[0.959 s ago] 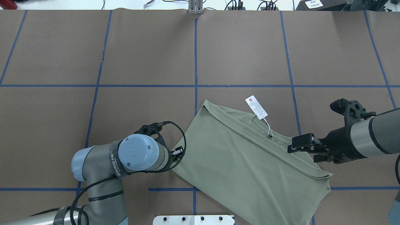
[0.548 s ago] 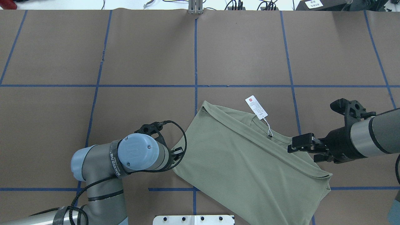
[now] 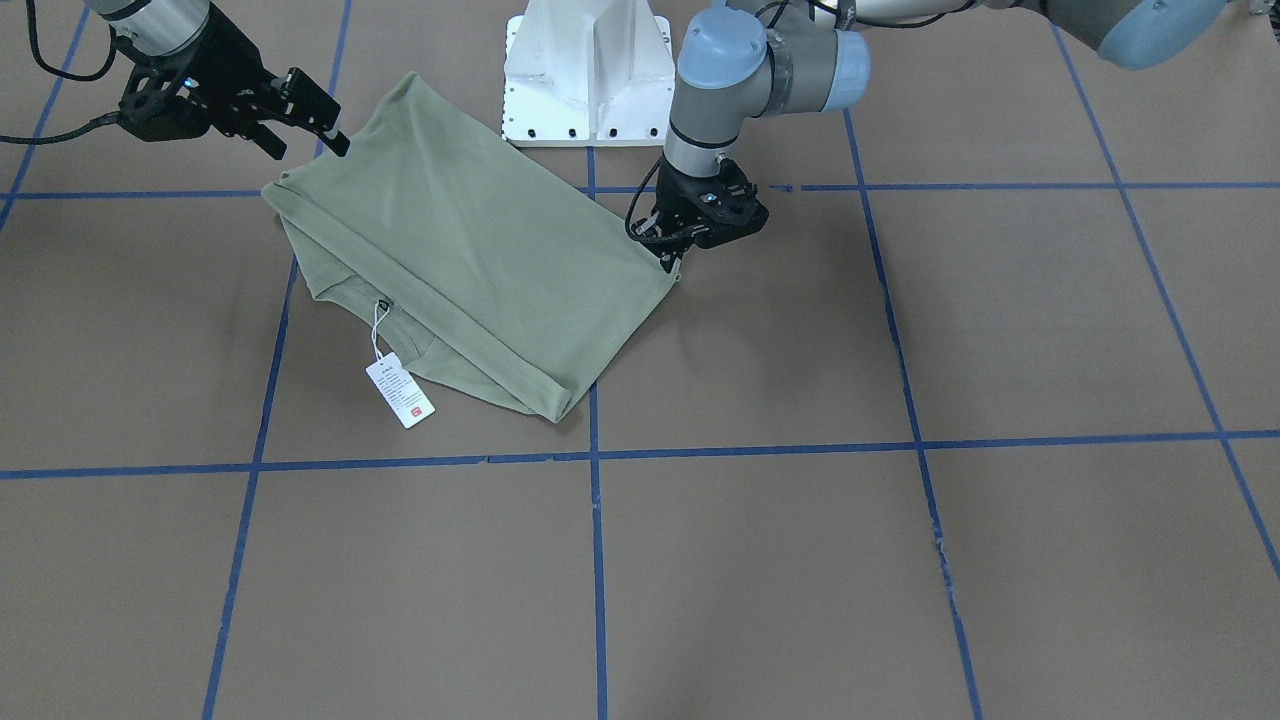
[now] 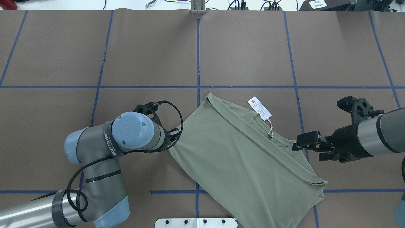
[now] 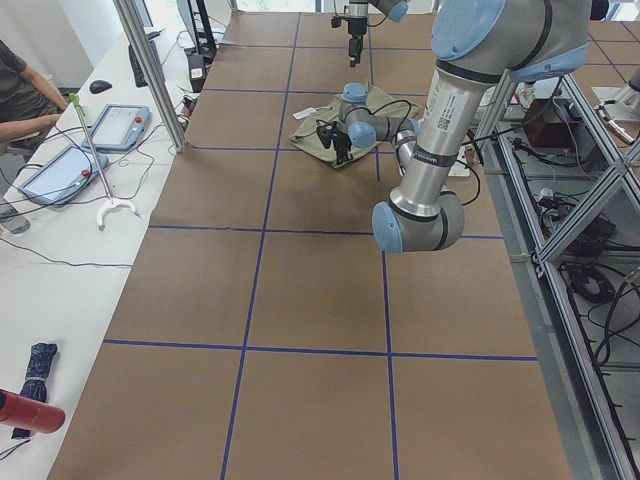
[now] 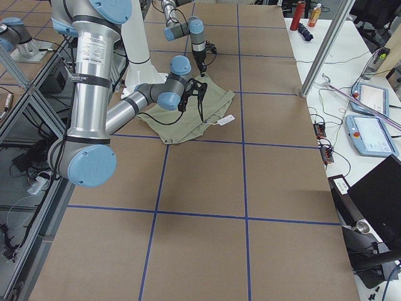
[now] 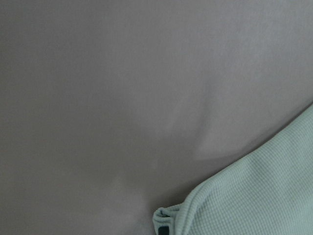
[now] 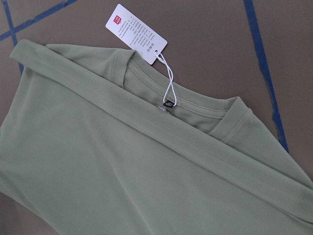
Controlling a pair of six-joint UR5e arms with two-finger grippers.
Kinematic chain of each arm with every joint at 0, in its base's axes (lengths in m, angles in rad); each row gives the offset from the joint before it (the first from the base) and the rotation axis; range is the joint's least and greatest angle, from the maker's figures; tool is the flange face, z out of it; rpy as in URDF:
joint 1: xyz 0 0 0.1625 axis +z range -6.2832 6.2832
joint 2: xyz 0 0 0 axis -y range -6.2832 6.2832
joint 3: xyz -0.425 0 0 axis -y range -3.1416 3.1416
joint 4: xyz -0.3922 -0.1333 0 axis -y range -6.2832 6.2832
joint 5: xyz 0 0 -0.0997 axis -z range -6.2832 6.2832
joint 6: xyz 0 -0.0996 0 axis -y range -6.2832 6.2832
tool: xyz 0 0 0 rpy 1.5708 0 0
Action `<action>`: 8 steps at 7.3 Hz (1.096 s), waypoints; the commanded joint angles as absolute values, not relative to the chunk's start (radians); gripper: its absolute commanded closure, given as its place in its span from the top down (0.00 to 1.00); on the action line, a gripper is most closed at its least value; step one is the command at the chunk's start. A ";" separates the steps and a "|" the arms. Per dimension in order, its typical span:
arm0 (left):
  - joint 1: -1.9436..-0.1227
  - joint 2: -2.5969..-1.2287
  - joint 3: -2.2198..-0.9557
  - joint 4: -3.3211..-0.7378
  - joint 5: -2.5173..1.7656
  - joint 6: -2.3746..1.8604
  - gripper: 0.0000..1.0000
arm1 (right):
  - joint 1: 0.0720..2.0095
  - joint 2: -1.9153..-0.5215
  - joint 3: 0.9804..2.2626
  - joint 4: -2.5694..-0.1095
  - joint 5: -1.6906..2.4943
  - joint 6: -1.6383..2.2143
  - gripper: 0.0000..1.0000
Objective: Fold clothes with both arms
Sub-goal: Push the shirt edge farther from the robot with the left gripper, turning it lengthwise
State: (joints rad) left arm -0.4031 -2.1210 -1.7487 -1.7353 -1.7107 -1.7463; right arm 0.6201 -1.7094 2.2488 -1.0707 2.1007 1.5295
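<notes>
- We're looking at a green shirt (image 4: pixel 240 158) lying folded on the brown counter (image 4: pixel 246 50). It sits slantwise on the robot's side, mostly to the right of the centre line of blue tape (image 4: pixel 198 57).
- Its near edge reaches the white base (image 3: pixel 585 70) of the robot.
- The round neck faces the far side, and a long folded band of cloth runs slantwise across just below it.
- The white paper tag (image 4: pixel 259 108), with its red mark, rests flat on the bare counter beside the neck, tied on by a white string.
- Over to the left hand (image 3: pixel 672 260): it points down at the shirt's left corner, fingers pressed together on that corner, which rises a little off the counter to meet them.
- From overhead, the arm's own wrist hides most of that hand.
- Its wrist camera gives us only that cloth corner and plain counter.
- The right hand (image 4: pixel 308 151) is held well above the shirt's right shoulder edge, fingers spread with nothing between them.
- Neither of its fingers touches the cloth.
- Its wrist camera looks along the neck, the tag and the band.
</notes>
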 commanded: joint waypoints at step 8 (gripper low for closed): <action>-0.727 -2.497 -0.978 -2.239 -1.606 -1.301 0.00 | 0.624 -1.700 2.237 -1.071 2.089 1.528 1.00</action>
